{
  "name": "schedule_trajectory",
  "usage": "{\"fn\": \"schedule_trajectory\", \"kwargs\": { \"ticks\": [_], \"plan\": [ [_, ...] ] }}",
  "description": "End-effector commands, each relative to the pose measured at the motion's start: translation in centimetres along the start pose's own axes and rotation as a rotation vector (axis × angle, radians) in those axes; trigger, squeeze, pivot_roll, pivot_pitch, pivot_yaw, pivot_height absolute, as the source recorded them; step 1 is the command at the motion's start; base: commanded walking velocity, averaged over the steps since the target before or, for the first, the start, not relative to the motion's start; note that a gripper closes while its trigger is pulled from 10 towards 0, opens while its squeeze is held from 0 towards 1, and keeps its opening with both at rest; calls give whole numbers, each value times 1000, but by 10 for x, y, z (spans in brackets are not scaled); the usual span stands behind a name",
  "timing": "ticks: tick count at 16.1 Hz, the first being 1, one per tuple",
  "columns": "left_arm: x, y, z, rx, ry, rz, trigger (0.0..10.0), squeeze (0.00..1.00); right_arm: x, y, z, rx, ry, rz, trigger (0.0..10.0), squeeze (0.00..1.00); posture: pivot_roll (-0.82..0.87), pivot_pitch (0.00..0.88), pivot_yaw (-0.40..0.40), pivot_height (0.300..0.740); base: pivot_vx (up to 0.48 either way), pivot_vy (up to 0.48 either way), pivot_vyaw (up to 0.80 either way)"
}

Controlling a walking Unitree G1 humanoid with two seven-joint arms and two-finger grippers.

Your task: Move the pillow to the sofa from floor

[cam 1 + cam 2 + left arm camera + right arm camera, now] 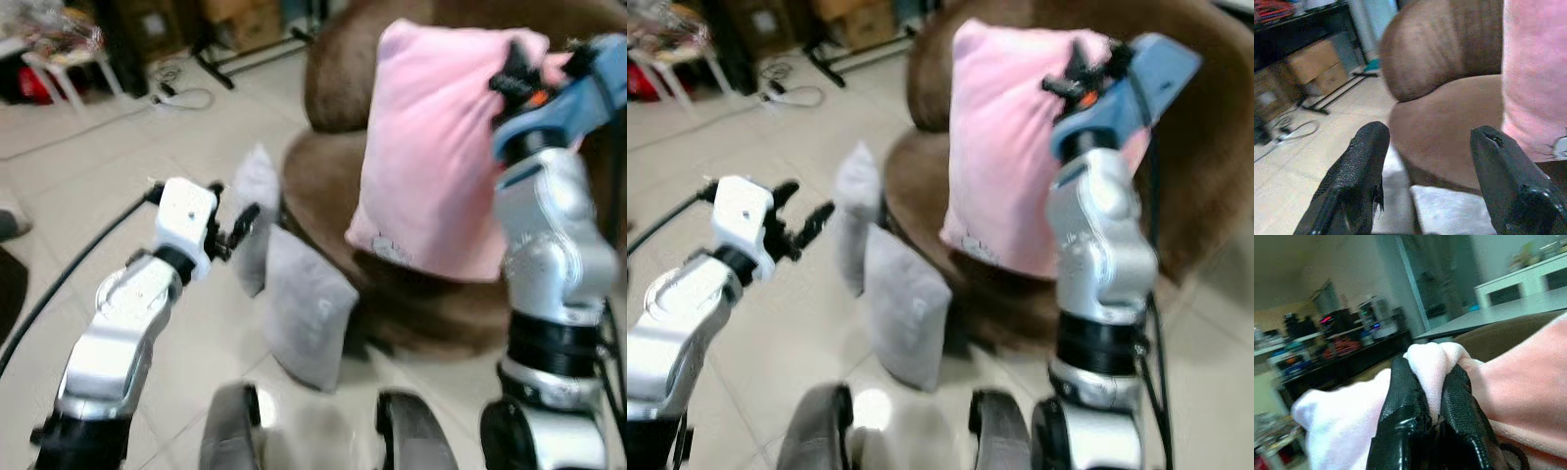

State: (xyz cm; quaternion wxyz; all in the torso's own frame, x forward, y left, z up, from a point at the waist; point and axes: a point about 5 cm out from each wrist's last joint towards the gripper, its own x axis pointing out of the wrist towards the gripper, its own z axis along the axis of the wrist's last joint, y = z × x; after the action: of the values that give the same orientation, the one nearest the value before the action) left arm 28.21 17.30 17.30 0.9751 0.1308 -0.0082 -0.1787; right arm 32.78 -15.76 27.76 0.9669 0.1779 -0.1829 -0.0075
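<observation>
A pink pillow [431, 147] hangs upright over the seat of the brown sofa [333, 186]. My right gripper [1432, 396] is shut on the pillow's top edge, a fold of pink fabric pinched between its black fingers [1400, 401]. The right arm [549, 245] stands in front of the pillow's right side. My left gripper [1427, 161] is open and holds nothing; it hovers left of the sofa, above the floor, by the grey cushions. Its fingers [235, 230] point toward the sofa.
Two grey cushions [304, 313] [257, 211] lean on the tiled floor against the sofa's front. A black cable [69, 274] runs across the floor at left. A stand with black legs [235, 59], cardboard boxes and a small white table [59, 49] are at the back.
</observation>
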Motion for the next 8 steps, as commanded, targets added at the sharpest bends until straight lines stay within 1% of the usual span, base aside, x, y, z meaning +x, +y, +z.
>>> {"fn": "schedule_trajectory", "kwargs": {
  "ticks": [1,2,3,4,6,7,8],
  "plan": [
    [-3,3,-6,21,30,24,10000,0,-4,5,-4,-7,-20,23,10000,0,-86,0,0,670,0,0,0],
    [-4,5,-12,30,55,43,10000,0,-12,4,-20,-3,24,19,10000,0,-91,0,3,680,0,0,0],
    [-4,6,-13,27,60,51,10000,0,-15,3,-25,-1,40,16,10000,0,-92,0,4,685,0,0,0],
    [-3,7,-13,25,64,58,10000,0,-20,0,-34,-6,71,10,10000,0,-92,0,5,700,0,0,0],
    [-1,6,-12,26,61,55,10000,0,-21,-2,-36,-27,78,-9,10000,0,-92,0,8,715,0,0,0],
    [-1,4,-12,22,58,55,10000,0,-22,-5,-36,-2,81,-19,10000,0,-92,0,8,725,0,0,0],
    [-1,4,-11,7,51,72,10000,0,-25,-11,-38,2,86,-28,10000,0,-81,0,3,740,0,0,0]
  ]
}}
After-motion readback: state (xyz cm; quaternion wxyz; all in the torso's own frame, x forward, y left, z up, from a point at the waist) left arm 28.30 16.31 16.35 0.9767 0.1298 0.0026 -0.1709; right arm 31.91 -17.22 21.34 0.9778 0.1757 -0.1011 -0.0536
